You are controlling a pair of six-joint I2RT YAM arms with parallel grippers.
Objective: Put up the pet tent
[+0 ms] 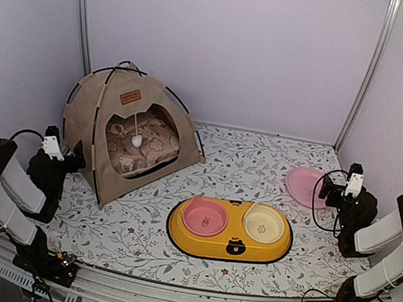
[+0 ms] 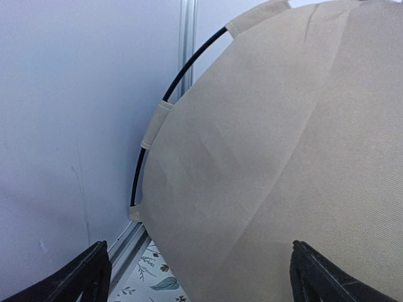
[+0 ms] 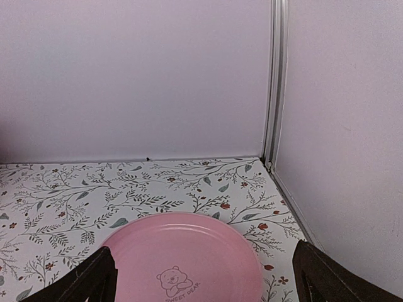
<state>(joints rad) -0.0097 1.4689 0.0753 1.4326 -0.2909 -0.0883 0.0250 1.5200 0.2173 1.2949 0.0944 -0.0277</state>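
- Top view: the pet tent [image 1: 123,135] is seen standing upright at the far left corner of the tabletop [image 1: 245,166], poles arched, with a cushion [image 1: 144,150] inside and a pompom [image 1: 136,141] hanging in the doorway. By this, the setting-up is judged to be essentially done.
- Top view: the left gripper [image 1: 76,154] is held wide and empty just beside the tent's left flank. The right gripper [image 1: 326,188], likewise wide and empty, is placed by a pink plate [image 1: 305,186] near the right edge. A yellow double-bowl tray [image 1: 231,215] lies near the front edge.
- Left wrist view: tan fabric and a black pole [image 2: 182,75] fill the frame between the fingers of the left gripper [image 2: 198,277]. Whether the fabric is touched cannot be told. A forward push could slide or tip the light tent, or a finger could be snagged under the pole.
- Right wrist view: the plate [image 3: 182,258] lies below the spread right gripper [image 3: 201,280]; a downward move could knock it.
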